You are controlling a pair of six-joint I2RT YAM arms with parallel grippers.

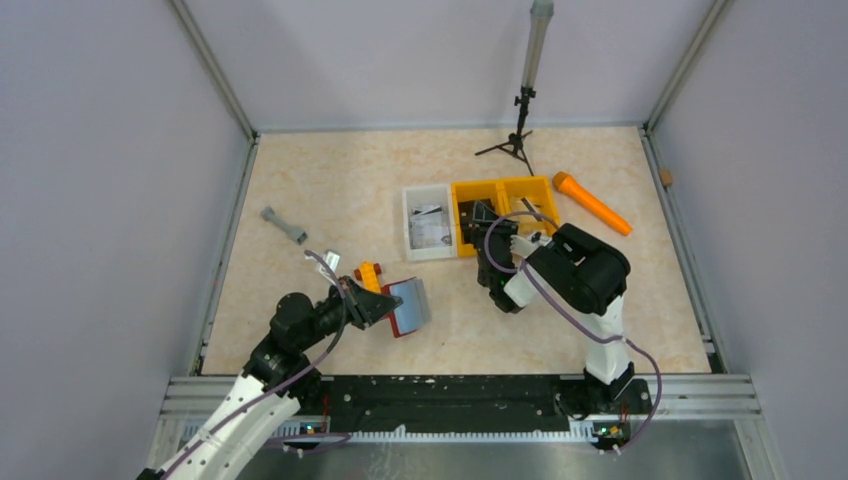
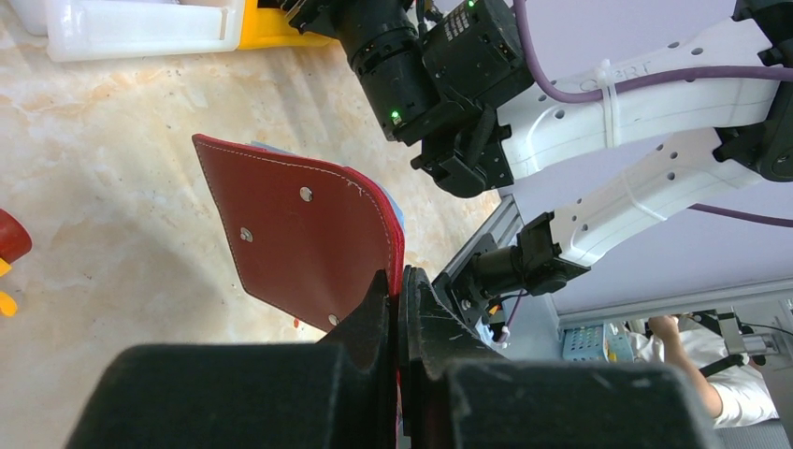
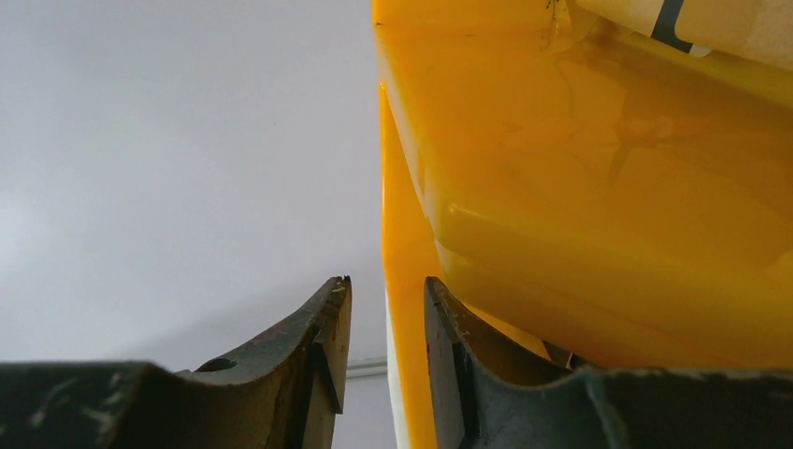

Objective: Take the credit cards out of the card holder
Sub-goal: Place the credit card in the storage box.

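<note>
The left gripper is closed tight on the edge of the maroon card holder, which is held tilted, its flap spread just beyond the fingertips. The right gripper is narrowly parted, with the wall of the yellow bin beyond its fingers. A white tray adjoins the bin, and a toy block lies near the holder.

The left gripper, its black jaws pressed together, pinches the lower edge of the flat dark red leather card holder. The holder has white stitching and three metal studs and is held tilted above the beige marbled table. A pale blue edge peeks from behind it. Beyond it is the black-and-white right arm, near a white plastic tray and a yellow tray.
</note>
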